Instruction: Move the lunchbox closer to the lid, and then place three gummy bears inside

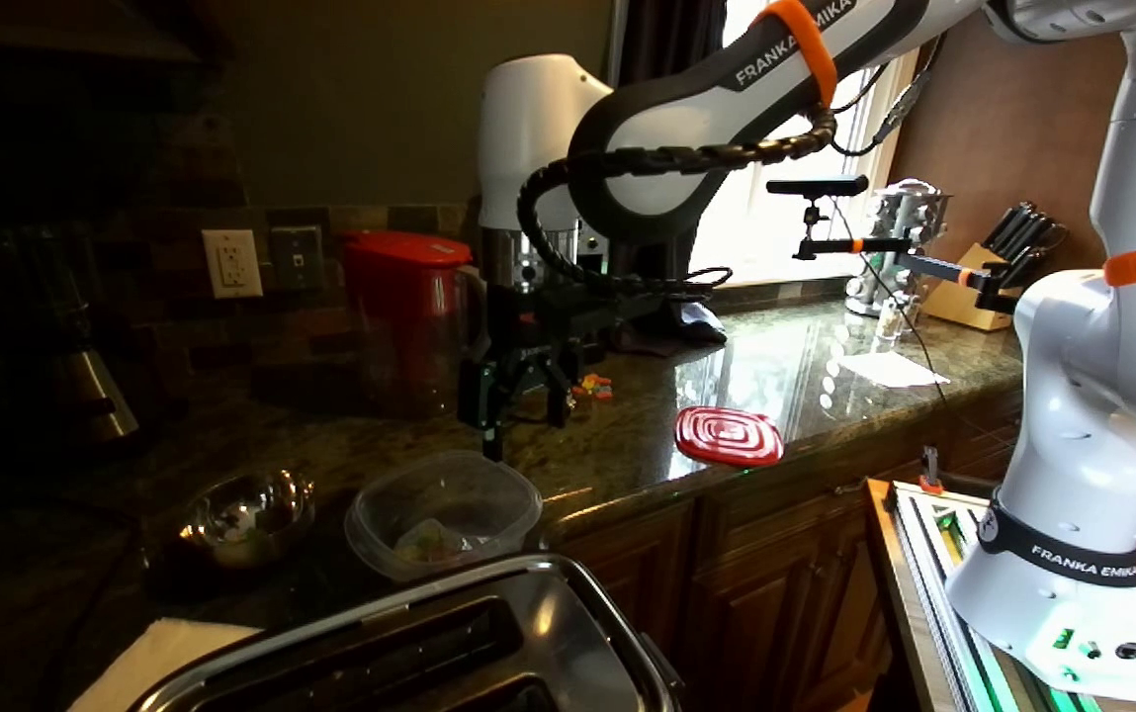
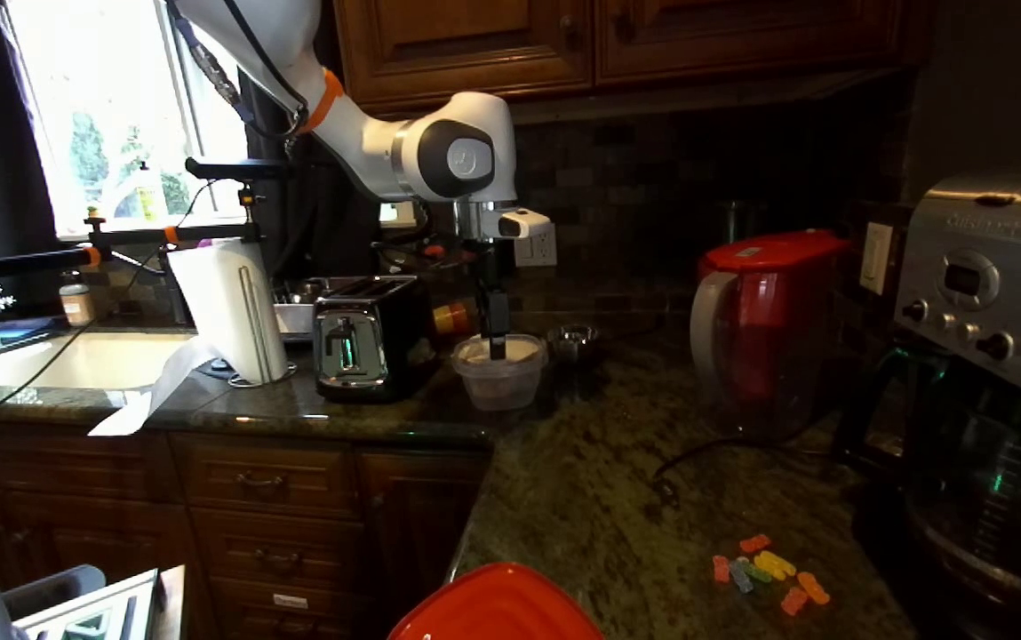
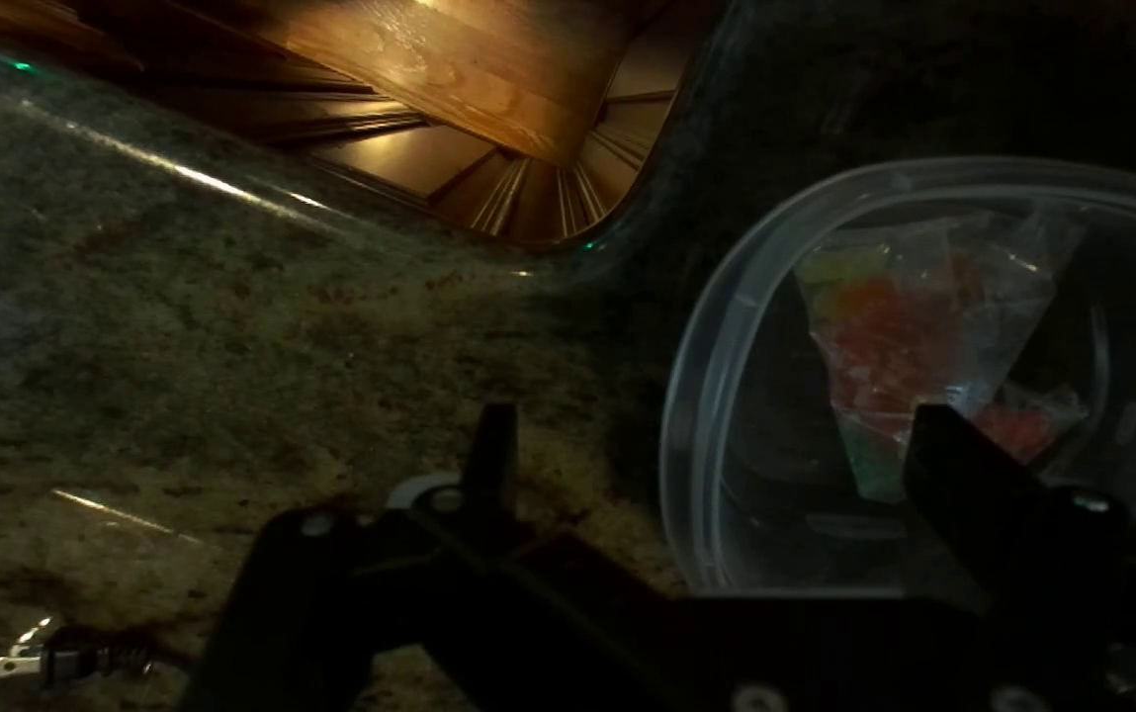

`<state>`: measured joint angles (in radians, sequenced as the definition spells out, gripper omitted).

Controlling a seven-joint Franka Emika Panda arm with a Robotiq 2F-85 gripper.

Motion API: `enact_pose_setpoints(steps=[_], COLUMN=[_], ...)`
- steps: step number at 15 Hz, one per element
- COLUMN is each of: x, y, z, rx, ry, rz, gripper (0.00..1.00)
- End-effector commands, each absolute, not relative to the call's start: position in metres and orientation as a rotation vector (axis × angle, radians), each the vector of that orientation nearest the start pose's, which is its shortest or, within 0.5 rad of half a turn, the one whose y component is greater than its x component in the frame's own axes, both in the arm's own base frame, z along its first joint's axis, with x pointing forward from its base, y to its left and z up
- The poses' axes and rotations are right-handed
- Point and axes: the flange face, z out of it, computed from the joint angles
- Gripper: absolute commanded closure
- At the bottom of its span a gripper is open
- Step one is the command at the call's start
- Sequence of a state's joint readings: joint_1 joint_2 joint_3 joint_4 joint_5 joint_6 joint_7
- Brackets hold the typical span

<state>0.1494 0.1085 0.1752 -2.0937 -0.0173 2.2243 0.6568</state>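
The clear plastic lunchbox (image 2: 499,388) is set on the granite countertop (image 2: 590,498), with the red lid (image 1: 729,436) well apart from it; the first move is judged not yet made. Nothing is grasped by the gripper (image 3: 716,410): its jaws are spread, with the lunchbox's wall showing between them (contact cannot be told). A clear bag of sweets (image 3: 909,326) is seen inside the lunchbox, but the loose gummy bears (image 2: 774,565) are clustered well apart from it. Gripping, shifting and all three placements seem left.

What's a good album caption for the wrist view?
Seen from the wrist, open jaws flank one edge of a clear lunchbox holding a see-through bag of colorful pieces.
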Motion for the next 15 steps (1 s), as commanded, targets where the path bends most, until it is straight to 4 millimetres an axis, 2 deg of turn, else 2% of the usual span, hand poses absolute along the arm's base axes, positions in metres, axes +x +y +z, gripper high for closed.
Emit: enact_pose_setpoints(steps=[1, 5, 10, 13, 14, 15], x=[0.536, 0.536, 0.547, 0.550, 0.549, 0.547], y=[0.178, 0.178, 0.174, 0.170, 0.170, 0.171], z=[0.375, 0.375, 0.351, 0.336, 0.332, 0.331], rx=[-3.085, -3.085, -3.084, -3.088, -3.095, -3.097], ry=[0.503, 0.503, 0.521, 0.525, 0.530, 0.531], rz=[-0.028, -0.028, -0.135, -0.110, -0.085, -0.072], gripper=[0.00, 0.00, 0.00, 0.01, 0.25, 0.26])
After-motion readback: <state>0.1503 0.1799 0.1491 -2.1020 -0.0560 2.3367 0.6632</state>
